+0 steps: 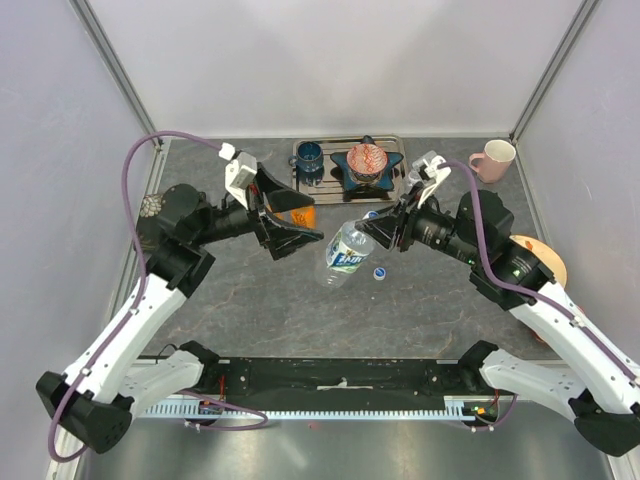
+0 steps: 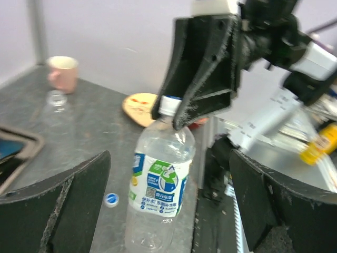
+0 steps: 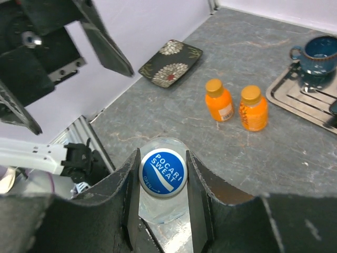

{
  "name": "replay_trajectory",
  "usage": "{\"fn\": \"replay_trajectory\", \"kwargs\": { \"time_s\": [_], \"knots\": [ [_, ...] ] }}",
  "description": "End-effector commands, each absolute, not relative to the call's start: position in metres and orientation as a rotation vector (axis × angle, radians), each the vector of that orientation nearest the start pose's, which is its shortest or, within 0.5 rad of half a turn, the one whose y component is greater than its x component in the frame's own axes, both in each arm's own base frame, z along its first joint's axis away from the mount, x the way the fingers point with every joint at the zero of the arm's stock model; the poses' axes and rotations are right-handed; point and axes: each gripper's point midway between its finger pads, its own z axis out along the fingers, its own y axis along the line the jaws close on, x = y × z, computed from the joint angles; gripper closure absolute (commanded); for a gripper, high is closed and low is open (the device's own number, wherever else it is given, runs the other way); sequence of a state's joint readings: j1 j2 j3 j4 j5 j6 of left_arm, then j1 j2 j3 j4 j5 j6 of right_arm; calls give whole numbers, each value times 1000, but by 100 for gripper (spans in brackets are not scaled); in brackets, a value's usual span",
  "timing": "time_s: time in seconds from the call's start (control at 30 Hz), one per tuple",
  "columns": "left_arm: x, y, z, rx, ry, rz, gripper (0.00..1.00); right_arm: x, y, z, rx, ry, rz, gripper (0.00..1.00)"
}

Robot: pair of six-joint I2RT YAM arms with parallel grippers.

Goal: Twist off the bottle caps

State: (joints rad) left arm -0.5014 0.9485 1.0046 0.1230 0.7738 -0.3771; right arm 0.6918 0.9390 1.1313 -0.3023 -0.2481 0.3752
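My right gripper (image 1: pixel 370 232) is shut on the blue cap (image 3: pixel 162 173) of the labelled water bottle (image 1: pixel 346 256), with a finger touching each side of the cap. The bottle (image 2: pixel 160 195) leans slightly just ahead of the wide-open fingers of my left gripper (image 1: pixel 298 240), which do not touch it. A loose blue cap (image 1: pixel 379 272) lies on the table beside the bottle and also shows in the left wrist view (image 2: pixel 111 199). Two orange bottles (image 3: pixel 218 100) (image 3: pixel 253 108) stand capped behind the left gripper. A clear unlabelled bottle (image 2: pixel 56 100) stands near the pink mug.
A metal tray (image 1: pixel 300 178) at the back holds a blue mug (image 1: pixel 309 157) and a star-shaped dish (image 1: pixel 366 163). A pink mug (image 1: pixel 493 158) stands at the back right, an orange plate (image 1: pixel 548 258) at the right, and a floral dish (image 1: pixel 152 205) at the left.
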Motion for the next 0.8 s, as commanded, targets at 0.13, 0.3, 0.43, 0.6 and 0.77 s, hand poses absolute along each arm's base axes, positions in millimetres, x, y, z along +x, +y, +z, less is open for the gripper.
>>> {"fn": "replay_trajectory", "kwargs": {
  "time_s": [0.13, 0.3, 0.43, 0.6, 0.77],
  "knots": [
    [149, -275, 394, 1091, 1263, -1567, 0, 183, 266, 411, -559, 1539, 1203, 100],
    [156, -283, 384, 1086, 1296, -1484, 1, 180, 276, 433, -517, 1484, 1329, 100],
    [159, -288, 379, 1087, 1307, -1473, 0, 181, 282, 443, -514, 1470, 1364, 100],
    [161, -297, 370, 1091, 1338, -1434, 0, 184, 290, 446, -524, 1475, 1373, 100],
    [156, -308, 359, 1136, 1364, -1414, 0, 185, 296, 448, -532, 1471, 1377, 100]
  ]
}}
